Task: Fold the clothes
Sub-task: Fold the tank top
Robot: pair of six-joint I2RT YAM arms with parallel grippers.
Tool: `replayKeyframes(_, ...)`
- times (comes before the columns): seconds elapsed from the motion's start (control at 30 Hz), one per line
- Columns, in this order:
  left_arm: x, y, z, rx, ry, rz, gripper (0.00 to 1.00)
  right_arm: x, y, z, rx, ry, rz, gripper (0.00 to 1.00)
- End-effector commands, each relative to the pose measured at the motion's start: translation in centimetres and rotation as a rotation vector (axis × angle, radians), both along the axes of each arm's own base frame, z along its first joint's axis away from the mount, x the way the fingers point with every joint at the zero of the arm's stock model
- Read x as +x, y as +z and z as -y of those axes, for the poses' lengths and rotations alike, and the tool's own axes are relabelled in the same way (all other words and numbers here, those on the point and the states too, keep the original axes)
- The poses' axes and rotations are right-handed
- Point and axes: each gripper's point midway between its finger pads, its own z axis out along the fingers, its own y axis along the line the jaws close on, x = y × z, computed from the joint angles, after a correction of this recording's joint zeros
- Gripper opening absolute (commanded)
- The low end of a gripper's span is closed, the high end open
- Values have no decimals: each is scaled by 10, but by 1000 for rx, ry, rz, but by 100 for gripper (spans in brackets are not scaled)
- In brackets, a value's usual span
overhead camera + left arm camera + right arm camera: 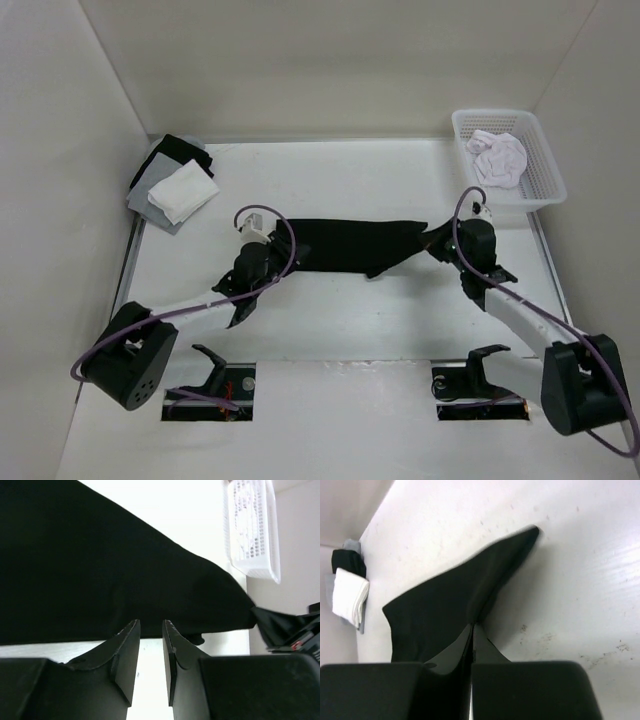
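The clothes, a plain black shirt [350,245], lie as a long narrow band across the middle of the white table. My left gripper [283,252] sits at the band's left end. In the left wrist view its jaws [151,622] stand open a little, with bare table showing between them and the tips just at the near edge of the shirt [100,570]. My right gripper [438,243] is at the right end. In the right wrist view it [472,625] is shut on a pinch of the shirt [445,605], which fans out beyond the tips.
A white plastic basket [540,150] at the back right holds a pale pinkish garment [500,160]. A stack of white, grey and black cloth squares [180,185] lies at the back left. Walls enclose the table on three sides.
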Motion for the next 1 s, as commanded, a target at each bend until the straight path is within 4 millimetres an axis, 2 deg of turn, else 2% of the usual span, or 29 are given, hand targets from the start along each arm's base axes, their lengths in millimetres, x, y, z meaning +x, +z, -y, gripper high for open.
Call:
replayKeyframes(0.0, 2, 40, 3, -77, 6, 83, 24, 4, 38, 8, -197, -18, 55, 1)
replayKeyframes(0.07, 0, 50, -4, -88, 22, 100, 24, 6, 69, -8, -290, 35, 102, 1)
replayKeyframes(0.13, -2, 59, -18, -90, 54, 119, 24, 7, 86, -29, -346, 90, 129, 1)
replayKeyframes(0.27, -4, 71, -47, -93, 121, 145, 25, 10, 98, -86, -430, 232, 143, 1)
replayKeyframes(0.33, -6, 77, -60, -101, 149, 159, 25, 10, 92, -118, -469, 312, 128, 2)
replayKeyframes(0.63, -14, 88, -112, -123, 253, 183, 26, 11, 32, -260, -606, 581, 25, 2)
replayKeyframes(0.7, -14, 92, -122, -129, 272, 193, 26, 12, 23, -288, -617, 612, 14, 7)
replayKeyframes(0.73, -13, 94, -124, -132, 275, 196, 26, 11, 23, -300, -618, 620, 15, 13)
replayKeyframes(0.83, -11, 94, -129, -138, 287, 193, 26, 4, 30, -323, -592, 631, 38, 38)
replayKeyframes(0.9, -7, 92, -128, -138, 288, 185, 27, -3, 47, -325, -536, 628, 68, 45)
replayKeyframes(0.97, -4, 90, -122, -143, 276, 179, 27, -12, 65, -318, -474, 623, 107, 47)
